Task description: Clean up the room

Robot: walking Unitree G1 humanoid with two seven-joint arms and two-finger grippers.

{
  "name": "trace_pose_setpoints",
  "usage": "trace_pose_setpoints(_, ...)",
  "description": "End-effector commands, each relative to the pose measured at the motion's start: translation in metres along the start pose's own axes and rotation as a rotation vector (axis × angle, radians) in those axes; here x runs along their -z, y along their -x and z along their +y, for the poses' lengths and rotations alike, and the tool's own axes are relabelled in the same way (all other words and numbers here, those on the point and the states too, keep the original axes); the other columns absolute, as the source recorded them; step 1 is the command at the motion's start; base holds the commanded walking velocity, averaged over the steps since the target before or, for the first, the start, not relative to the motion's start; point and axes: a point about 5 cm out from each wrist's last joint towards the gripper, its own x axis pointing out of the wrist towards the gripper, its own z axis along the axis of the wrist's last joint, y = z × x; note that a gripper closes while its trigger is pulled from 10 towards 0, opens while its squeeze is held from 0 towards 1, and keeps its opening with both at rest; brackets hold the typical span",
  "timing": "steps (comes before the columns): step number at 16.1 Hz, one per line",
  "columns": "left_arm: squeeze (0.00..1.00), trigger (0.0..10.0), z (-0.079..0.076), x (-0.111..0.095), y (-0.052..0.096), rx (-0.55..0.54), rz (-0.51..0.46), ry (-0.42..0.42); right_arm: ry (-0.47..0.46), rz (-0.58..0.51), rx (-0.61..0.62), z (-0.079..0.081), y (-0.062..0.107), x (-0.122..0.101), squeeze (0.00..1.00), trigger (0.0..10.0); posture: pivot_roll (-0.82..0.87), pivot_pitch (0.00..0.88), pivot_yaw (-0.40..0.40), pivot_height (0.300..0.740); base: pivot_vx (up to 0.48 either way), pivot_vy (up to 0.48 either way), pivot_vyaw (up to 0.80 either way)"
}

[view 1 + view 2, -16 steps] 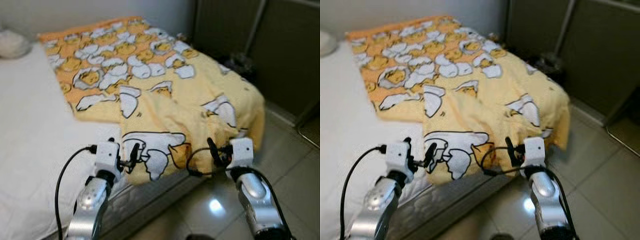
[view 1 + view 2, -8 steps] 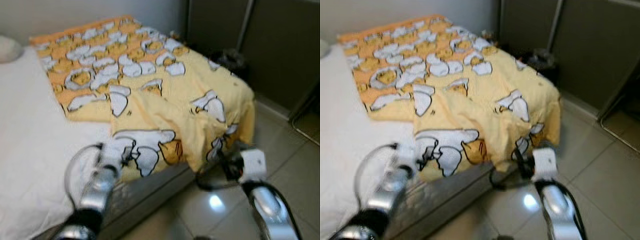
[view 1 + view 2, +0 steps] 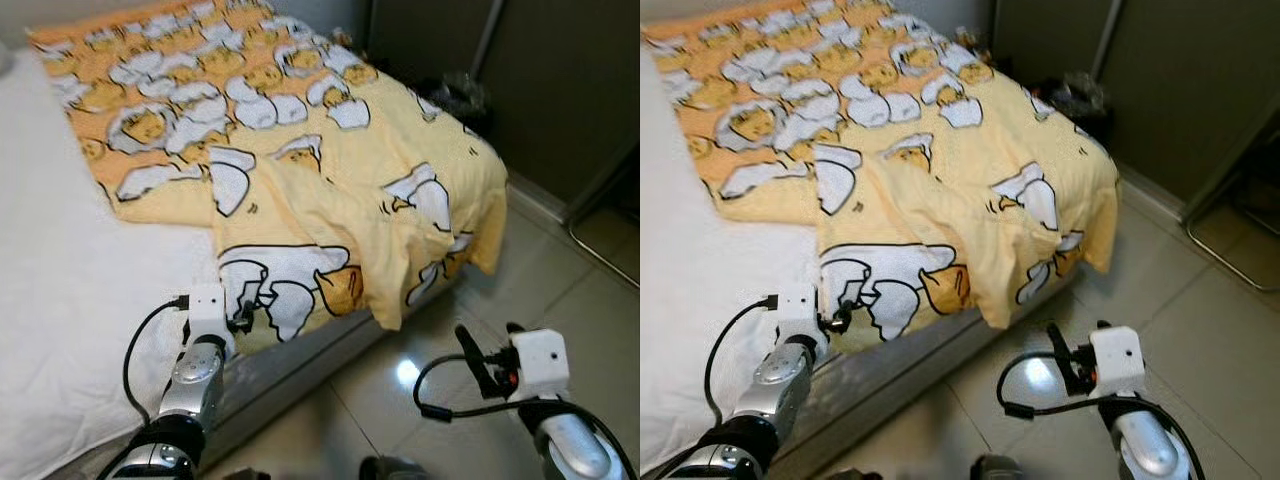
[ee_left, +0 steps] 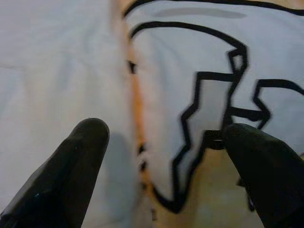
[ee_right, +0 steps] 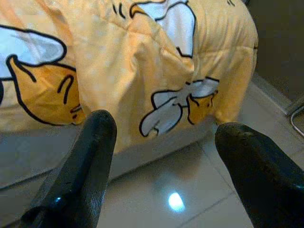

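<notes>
A yellow blanket (image 3: 330,170) printed with ducks and white eggshells lies crumpled across the bed's white sheet (image 3: 70,290), one corner hanging over the bed's side. My left gripper (image 3: 247,316) rests at the blanket's near edge on the mattress. In the left wrist view it (image 4: 161,137) is open, and the blanket's edge (image 4: 190,95) lies between its black fingers (image 4: 71,166). My right gripper (image 3: 488,352) hovers over the tiled floor, below the hanging corner and apart from it. It (image 5: 164,128) is open with nothing between its fingers (image 5: 90,156).
The mattress's grey side (image 3: 300,375) runs diagonally between my arms. Glossy floor tiles (image 3: 405,372) lie to the right. Dark panels (image 3: 560,80) stand behind the bed, with dark clutter (image 3: 455,95) at their foot and a metal frame (image 3: 600,255) on the floor at right.
The camera has tilted down and shifted. My right gripper has come away from the blanket's hanging edge and moved out over the floor. My left gripper stays at the blanket's near edge.
</notes>
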Motion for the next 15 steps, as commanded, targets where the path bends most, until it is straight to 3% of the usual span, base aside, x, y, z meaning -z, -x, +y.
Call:
trace_pose_setpoints(1, 0.0, 10.0, -0.002, -0.002, 0.001, 0.013, -0.026, 0.007, -0.013, 0.0, -0.015, -0.001, 0.004, -0.004, 0.0, 10.0, -0.27, 0.177, 0.036, 0.74, 0.0, 0.0, 0.0)
trace_pose_setpoints(8, 0.0, 10.0, -0.01, 0.02, 0.008, 0.049, 0.041, 0.009, -0.037, 0.035, -0.066, 0.007, 0.006, -0.006, 0.0, 10.0, -0.26, 0.204, 0.034, 0.74, 0.0, 0.0, 0.0)
trace_pose_setpoints(11, 0.0, 10.0, -0.018, 0.017, 0.003, 0.09, 0.057, 0.086, -0.03, 0.047, -0.074, 0.006, 0.007, -0.007, 0.0, 10.0, -0.27, 0.217, 0.017, 0.74, 0.0, 0.0, 0.0)
trace_pose_setpoints(12, 0.0, 8.1, -0.021, 0.012, -0.001, 0.097, 0.051, 0.146, -0.026, 0.049, -0.077, 0.006, 0.007, -0.008, 0.0, 10.0, -0.28, 0.22, 0.014, 0.74, 0.0, 0.0, 0.0)
trace_pose_setpoints(13, 0.0, 0.0, -0.021, 0.008, -0.003, 0.093, 0.05, 0.195, -0.023, 0.05, -0.076, 0.005, 0.008, -0.008, 0.0, 10.0, -0.28, 0.22, 0.014, 0.74, 0.0, 0.0, 0.0)
trace_pose_setpoints(15, 0.0, 0.0, -0.022, 0.006, -0.006, 0.093, 0.062, 0.211, -0.019, 0.054, -0.075, 0.004, 0.009, -0.009, 0.0, 10.0, -0.29, 0.223, 0.011, 0.74, 0.0, 0.0, 0.0)
